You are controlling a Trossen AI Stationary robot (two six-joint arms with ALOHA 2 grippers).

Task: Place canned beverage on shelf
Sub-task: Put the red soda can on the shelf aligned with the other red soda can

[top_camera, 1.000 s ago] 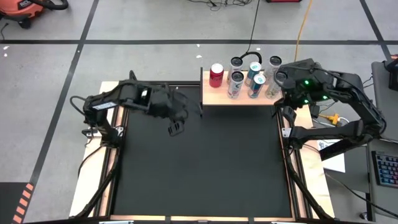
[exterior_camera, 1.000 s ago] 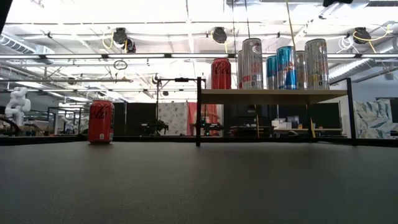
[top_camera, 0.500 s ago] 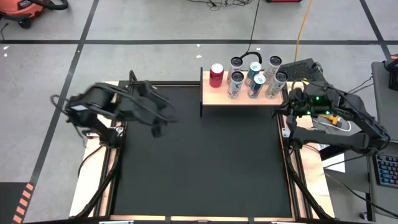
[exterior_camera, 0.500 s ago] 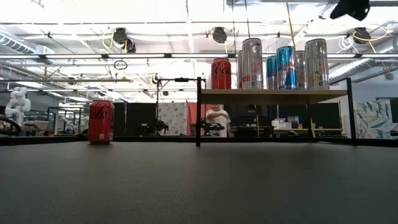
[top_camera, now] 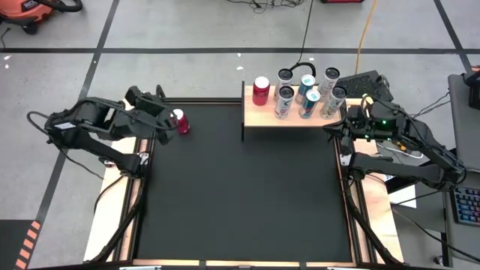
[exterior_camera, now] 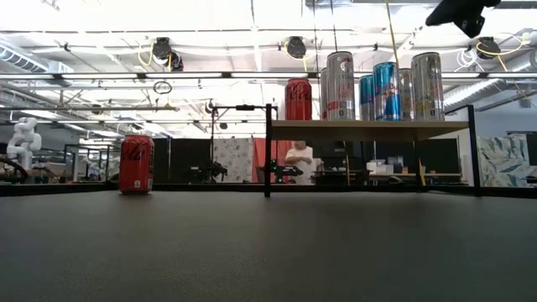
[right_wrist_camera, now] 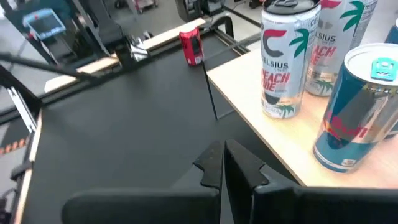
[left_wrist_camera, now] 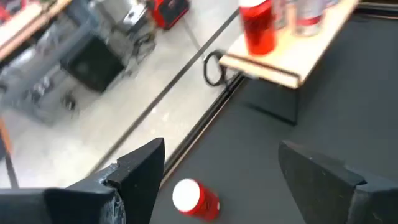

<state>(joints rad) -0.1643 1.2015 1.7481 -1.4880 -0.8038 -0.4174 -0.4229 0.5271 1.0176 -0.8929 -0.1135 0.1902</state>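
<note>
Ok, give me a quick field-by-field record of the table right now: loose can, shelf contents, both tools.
loose can: red can upright on the black table, far left corner, not held
shelf: pale-wood shelf at the far edge, carrying one red can and six taller cans
left tool: left tool open, fingers either side of the loose can but short of it
right tool: right tool shut, empty, at the shelf's right end
task status: loose can not yet picked up

Shelf [top_camera: 292, 118] at worktop [top_camera: 240, 195] far edge, right of centre; seven cans on it. Lone can [top_camera: 178, 121] stands on worktop far-left corner, well apart from shelf.
</note>
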